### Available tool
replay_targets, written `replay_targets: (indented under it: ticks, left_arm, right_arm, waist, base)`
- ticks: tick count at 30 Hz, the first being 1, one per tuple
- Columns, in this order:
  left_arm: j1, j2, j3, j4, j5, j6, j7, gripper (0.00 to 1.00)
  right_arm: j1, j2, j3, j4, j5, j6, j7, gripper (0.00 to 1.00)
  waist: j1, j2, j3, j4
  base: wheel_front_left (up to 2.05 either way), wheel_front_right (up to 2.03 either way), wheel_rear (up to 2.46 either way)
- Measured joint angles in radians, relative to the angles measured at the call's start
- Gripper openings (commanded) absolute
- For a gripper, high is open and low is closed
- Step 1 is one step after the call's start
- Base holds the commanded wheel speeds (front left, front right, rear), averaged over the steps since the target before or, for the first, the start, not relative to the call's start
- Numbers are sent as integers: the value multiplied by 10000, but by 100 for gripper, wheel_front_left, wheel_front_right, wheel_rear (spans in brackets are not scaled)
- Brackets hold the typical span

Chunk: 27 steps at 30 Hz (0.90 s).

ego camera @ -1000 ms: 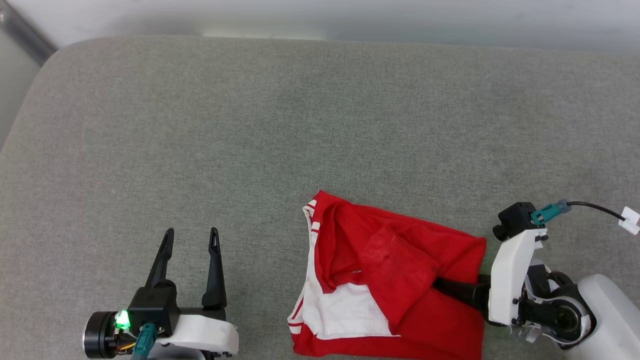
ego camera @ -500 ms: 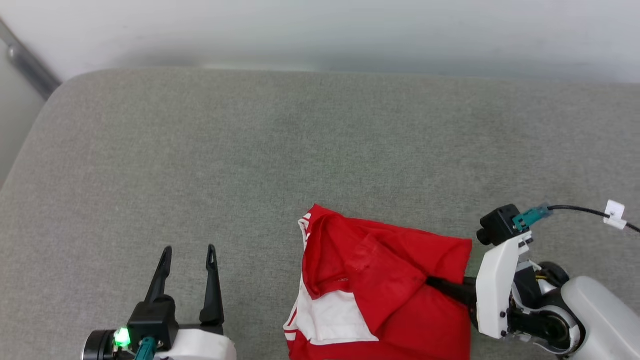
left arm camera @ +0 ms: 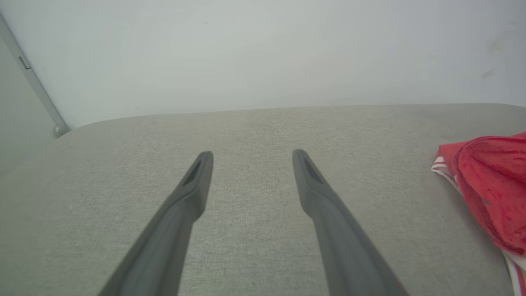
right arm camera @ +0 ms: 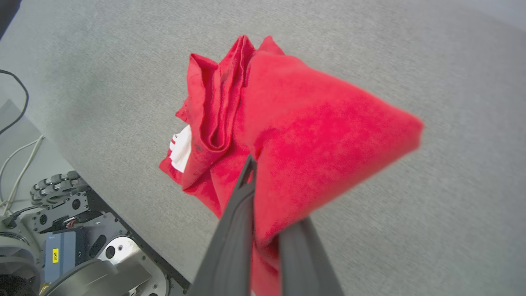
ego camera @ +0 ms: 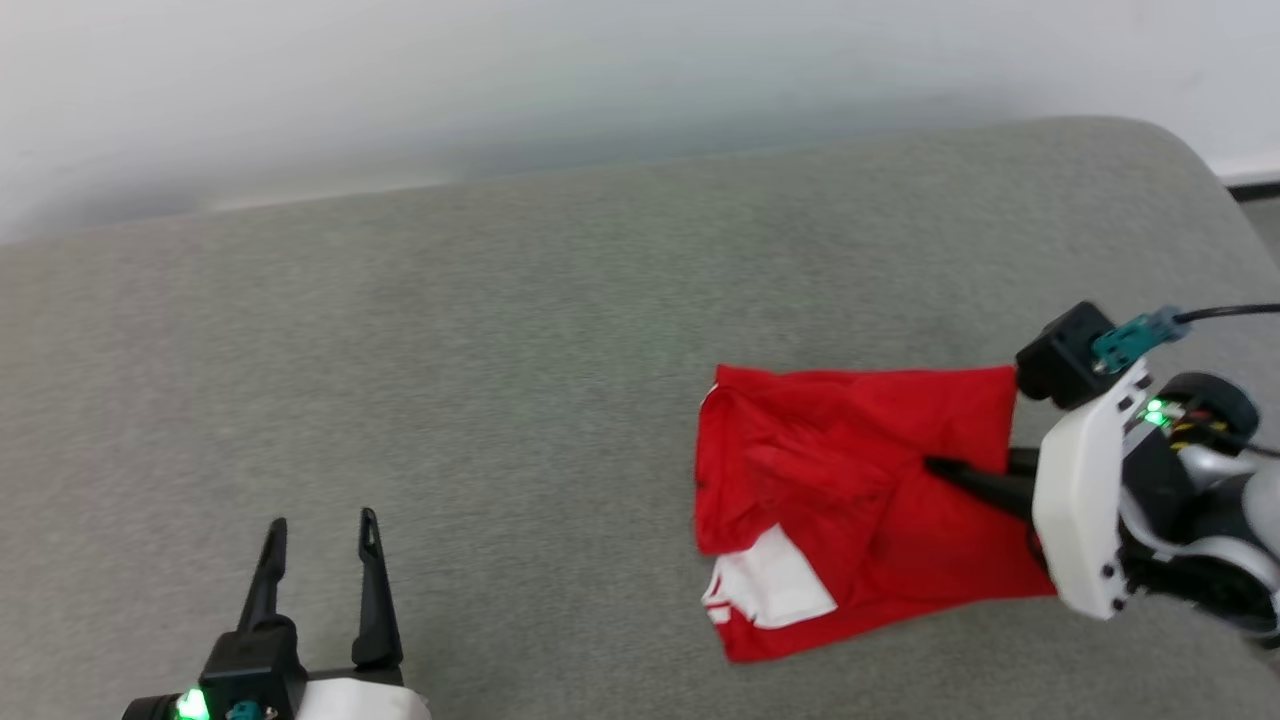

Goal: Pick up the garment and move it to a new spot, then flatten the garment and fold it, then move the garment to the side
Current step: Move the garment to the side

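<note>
**A:** Item 1, the garment (ego camera: 850, 480). Location?

**B:** It lies on the right half of the grey fabric-covered desk (ego camera: 450, 350), crumpled into a rough block. It is mostly red. 1 white sleeve panel (ego camera: 775, 585) with striped trim shows at its near-left corner.

**A:** Item 2, right jaws. State?

**B:** Closed on the garment. In the right wrist view, the 2 dark fingers (right arm camera: 234, 230) pinch a fold of the red cloth between them. That part stands up in a peak, and the rest trails down to the desk. In the head view, the right jaws reach in from the garment's right edge and end near its middle.

**A:** Item 3, left jaws?

**B:** Open, with nothing between them. In the head view, their 2 fingers (ego camera: 370, 580) sit at the lower left over bare desk, well apart from the garment. In the left wrist view, the garment shows at the far right edge, off to the side of the spread fingers and not between them.

**A:** Other entries?

**B:** 1 pale wall (left arm camera: 263, 49) stands behind the desk. The robot's base (right arm camera: 82, 255) and cables (right arm camera: 16, 156) show below the desk edge in the right wrist view.
</note>
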Motion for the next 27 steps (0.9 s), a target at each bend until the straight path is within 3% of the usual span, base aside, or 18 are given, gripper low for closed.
replay_targets:
  ticks: [5, 11, 18, 27]
  left_arm:
    - [-221, 27, 336, -245, 125, -163, 0, 100]
    - [-725, 221, 550, -558, 349, -414, 0, 100]
    - [-1473, 476, 408, -911, 625, -625, 0, 100]
    - [-1971, 755, 209, -1335, 779, -708, 0, 100]
  right_arm:
    - [-388, -759, -353, -257, -119, 2, 71, 0]
    - [-1025, -1381, -984, 280, -453, 2, -65, 0]
    - [-2104, -1824, -1344, 2182, -1546, 2, -178, 0]
    - [-3493, -1891, -1814, 5070, -2765, 2, -895, 0]
  waist:
    - [0, 0, 418, -938]
    - [0, 0, 1377, -1657]
    - [1, 0, 2652, -2026]
    - [2, 0, 3990, -1930]
  base:
    - [0, 0, 0]
    - [0, 0, 0]
    - [0, 0, 0]
    - [0, 0, 0]
